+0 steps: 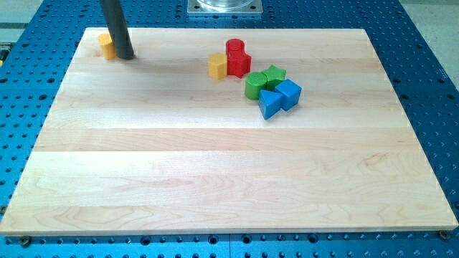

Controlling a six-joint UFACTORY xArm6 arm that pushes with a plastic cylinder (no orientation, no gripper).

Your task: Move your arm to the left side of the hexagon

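While my tip [125,56] touches the yellow block [106,46] on its right | yellow hexagon [218,65] well right | no gripper, bare rod.

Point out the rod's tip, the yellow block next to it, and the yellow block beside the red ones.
My tip [126,56]: camera view, rod's very bottom end.
Yellow block by the rod [105,46]: camera view, its visible side face.
Yellow block beside the red blocks [217,61]: camera view, its top face.
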